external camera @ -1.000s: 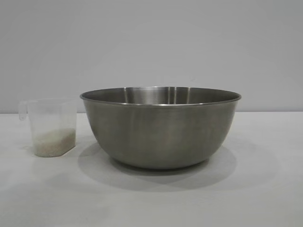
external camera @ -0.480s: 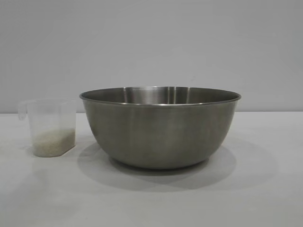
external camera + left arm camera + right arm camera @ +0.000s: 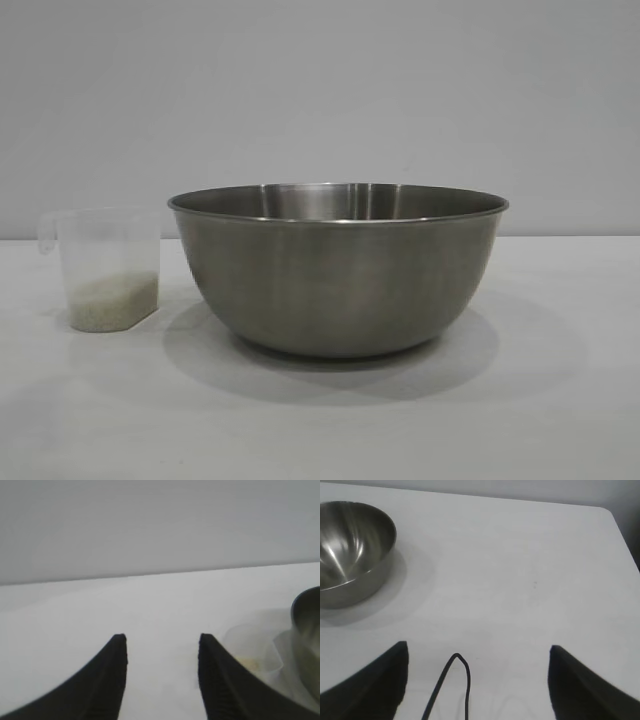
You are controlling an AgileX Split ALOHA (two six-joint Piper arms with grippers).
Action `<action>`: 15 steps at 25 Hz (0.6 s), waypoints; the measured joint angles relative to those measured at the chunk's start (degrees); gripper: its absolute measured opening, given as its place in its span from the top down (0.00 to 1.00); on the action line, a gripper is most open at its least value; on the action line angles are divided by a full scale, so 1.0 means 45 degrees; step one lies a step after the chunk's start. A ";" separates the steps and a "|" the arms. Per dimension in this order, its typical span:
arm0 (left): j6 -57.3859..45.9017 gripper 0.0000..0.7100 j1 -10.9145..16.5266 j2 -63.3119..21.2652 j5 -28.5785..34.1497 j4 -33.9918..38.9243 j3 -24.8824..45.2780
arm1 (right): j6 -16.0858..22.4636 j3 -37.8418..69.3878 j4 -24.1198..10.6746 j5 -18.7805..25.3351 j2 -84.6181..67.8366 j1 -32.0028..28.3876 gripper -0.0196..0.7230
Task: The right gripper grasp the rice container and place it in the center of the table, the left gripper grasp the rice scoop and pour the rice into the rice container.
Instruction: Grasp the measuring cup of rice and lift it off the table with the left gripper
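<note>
A plain grey wall stands behind the table [image 3: 560,420], a flat white matte top. The rice container [image 3: 338,268] sits upright near the middle of it, casting a soft shadow on the surface. Just beside it, on the exterior view's left, stands the rice scoop [image 3: 105,268], upright and apart from the bowl, with the rice [image 3: 112,300] heaped in its lower part.

The left gripper [image 3: 161,652] hovers low over the table, its 2 fingers parted with bare tabletop between them; they hold nothing. The scoop lies close beside one finger, not between the 2.

The right gripper [image 3: 479,655] hangs well apart from the container, its fingers spread wide and empty, with a thin black cable [image 3: 451,685] looping between them.
</note>
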 joint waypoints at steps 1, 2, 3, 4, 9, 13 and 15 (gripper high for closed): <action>-0.0117 0.72 0.0000 0.0195 -0.0153 0.0000 0.0000 | 0.0000 0.0000 0.0000 0.0000 0.0000 0.0000 0.24; -0.0232 0.72 0.0000 0.0415 -0.0402 0.0000 0.0000 | 0.0000 0.0000 0.0000 0.0000 0.0000 0.0000 0.24; -0.0291 0.72 0.0000 0.0760 -0.0688 0.0000 0.0000 | 0.0000 0.0000 0.0000 0.0000 0.0000 0.0000 0.24; -0.0346 0.72 0.0000 0.1181 -0.1010 0.0023 0.0000 | 0.0000 0.0000 0.0000 0.0000 0.0000 0.0000 0.24; -0.0375 0.72 0.0000 0.3739 -0.3406 0.0897 0.0000 | 0.0000 0.0000 0.0000 0.0000 0.0000 0.0000 0.24; -0.0375 0.72 0.0000 0.6223 -0.6049 0.1577 -0.0025 | 0.0000 0.0000 0.0000 0.0000 0.0000 0.0000 0.24; -0.0375 0.72 0.0000 0.7558 -0.6353 0.1685 -0.0164 | 0.0000 0.0000 0.0000 0.0000 0.0000 0.0000 0.24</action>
